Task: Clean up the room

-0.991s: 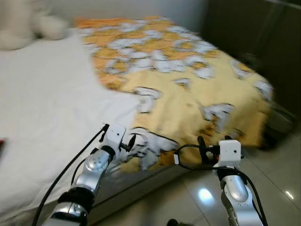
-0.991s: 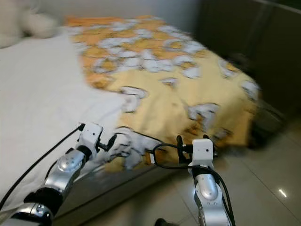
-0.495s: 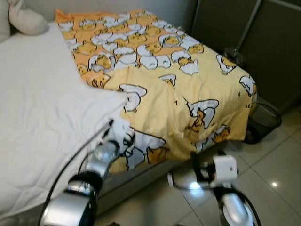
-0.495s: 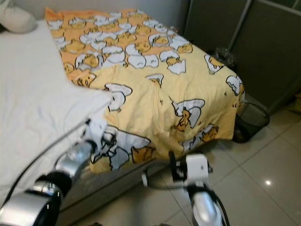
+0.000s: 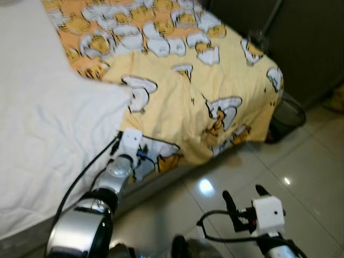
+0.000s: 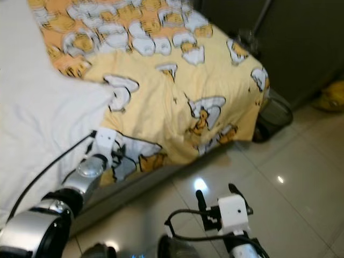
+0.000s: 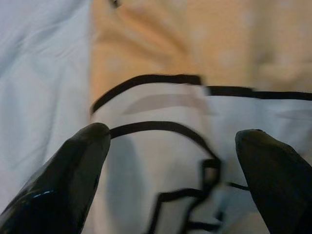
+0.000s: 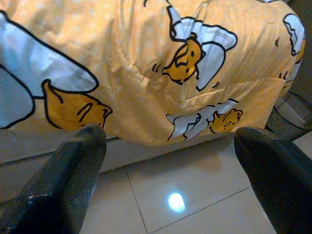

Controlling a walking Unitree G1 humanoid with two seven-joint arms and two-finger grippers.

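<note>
Compared with half a second ago, your head camera has tipped further down and the whole scene has slid: the pillow at the head of the bed has gone out of the top, and more of the glossy tiled floor (image 5: pixel 301 161) fills the lower right. Your left gripper (image 7: pixel 173 161) is held just off the near edge of the yellow duck-print quilt (image 5: pixel 215 80), right beside the corner of the white duvet (image 5: pixel 43 134). Its two black fingers (image 7: pixel 73 165) stand wide apart, with the quilt's white-and-black print between them and nothing pinched. Your right gripper (image 5: pixel 243 198) has dropped lower in the head view and now hovers over the floor tiles, well apart from the bed's edge. Its fingers (image 8: pixel 73 170) are also spread wide and hold nothing; they look towards the quilt's draped side and a bright light reflection on the tile.

The quilt covers the right part of the bed and hangs down over the foot edge, only part way to the floor; the white duvet covers the left part and overlaps the quilt's near corner.

A dark mesh waste bin (image 5: pixel 287 114) stands on the floor just beside the quilt's far hanging corner, near the dark wardrobe doors (image 5: pixel 306 48). You cannot tell what is inside it.
</note>
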